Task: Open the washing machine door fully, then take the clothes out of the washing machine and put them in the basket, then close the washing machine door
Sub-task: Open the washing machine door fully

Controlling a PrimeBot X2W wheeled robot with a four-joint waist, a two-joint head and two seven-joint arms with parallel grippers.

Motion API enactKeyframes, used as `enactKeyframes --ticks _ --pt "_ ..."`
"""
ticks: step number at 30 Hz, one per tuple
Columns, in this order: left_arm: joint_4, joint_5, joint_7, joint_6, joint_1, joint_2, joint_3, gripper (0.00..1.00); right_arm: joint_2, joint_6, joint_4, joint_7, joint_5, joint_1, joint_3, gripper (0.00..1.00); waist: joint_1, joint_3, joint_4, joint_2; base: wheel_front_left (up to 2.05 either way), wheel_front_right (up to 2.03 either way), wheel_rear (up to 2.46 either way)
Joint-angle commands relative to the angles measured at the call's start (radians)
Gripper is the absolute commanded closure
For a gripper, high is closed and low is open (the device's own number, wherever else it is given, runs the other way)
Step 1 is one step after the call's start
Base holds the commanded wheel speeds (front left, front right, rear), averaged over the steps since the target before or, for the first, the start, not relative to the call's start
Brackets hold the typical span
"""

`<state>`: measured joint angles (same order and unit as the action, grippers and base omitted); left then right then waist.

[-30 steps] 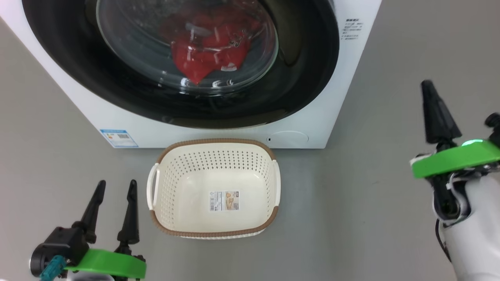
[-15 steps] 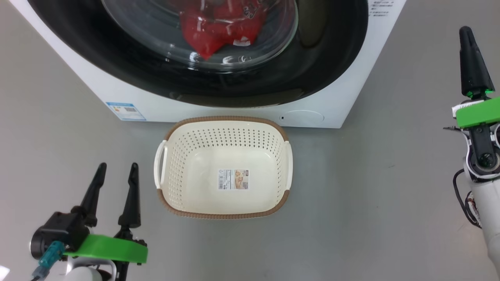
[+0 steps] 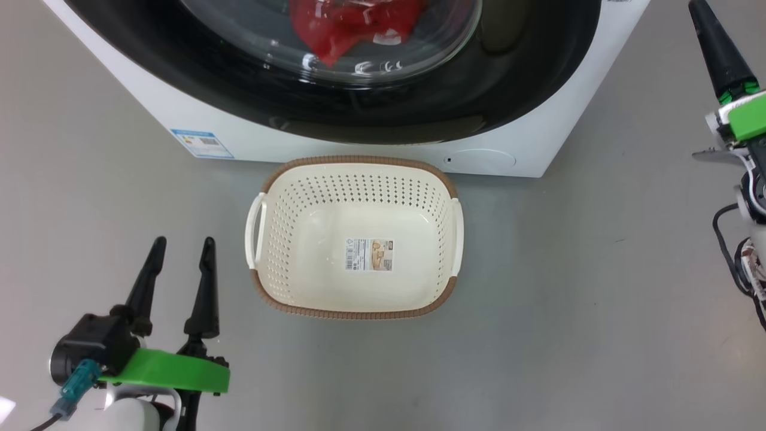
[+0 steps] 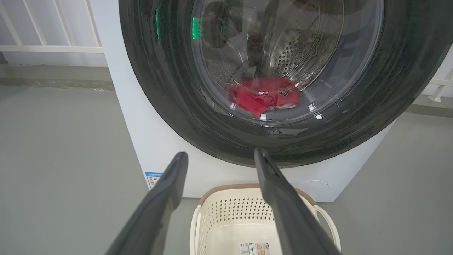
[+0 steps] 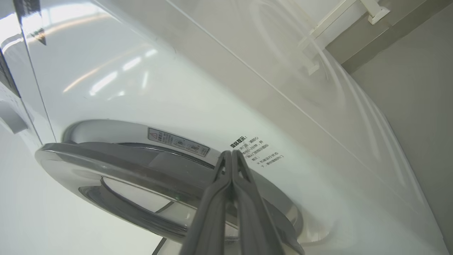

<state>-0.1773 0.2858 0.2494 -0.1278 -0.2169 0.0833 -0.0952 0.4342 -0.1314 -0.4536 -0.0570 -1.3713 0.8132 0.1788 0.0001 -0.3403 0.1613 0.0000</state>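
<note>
Since a second ago our head camera has swung, so the whole scene sits higher and further right in its view, and against the basket (image 3: 359, 163) the right gripper (image 3: 700, 18) has gone forward, its last sliver of gap now gone. Its two dark fingers are pressed flat together with nothing between them. In the right wrist view the right gripper (image 5: 230, 154) has its joined tips against the rim of the washing machine door (image 5: 106, 156), close under a small block of printed text (image 5: 256, 150), though we cannot tell whether they touch it. The left gripper (image 3: 183, 244) hovers high over the grey floor (image 3: 568, 269) to the basket's left, fingers spread wide and empty; in its own wrist view the left gripper (image 4: 221, 154) points at the door's black rim (image 4: 159, 88). We see the clothes (image 3: 353, 24) as a red heap behind the glass bowl, lying at the bottom of the steel drum (image 4: 262, 97). The basket stands on the floor just in front of the washing machine (image 3: 299, 137), empty but for a paper label (image 3: 369, 254) on its bottom.
</note>
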Motion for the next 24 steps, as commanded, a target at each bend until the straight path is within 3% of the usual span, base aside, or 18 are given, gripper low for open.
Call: enactKeyframes --ticks 1,24 --pt "0.021 0.009 0.012 -0.003 -0.033 0.018 0.029 0.00 0.010 0.001 0.020 -0.021 -0.026 0.024 0.016 1.00 0.0000 -0.012 0.007 0.0000 0.00 0.00 0.00" --pt "0.008 0.031 0.012 -0.003 -0.066 -0.010 0.018 0.00 0.034 0.001 -0.053 -0.296 -0.236 0.203 0.037 1.00 0.0000 -0.084 0.068 0.0000 0.00 0.00 0.00"
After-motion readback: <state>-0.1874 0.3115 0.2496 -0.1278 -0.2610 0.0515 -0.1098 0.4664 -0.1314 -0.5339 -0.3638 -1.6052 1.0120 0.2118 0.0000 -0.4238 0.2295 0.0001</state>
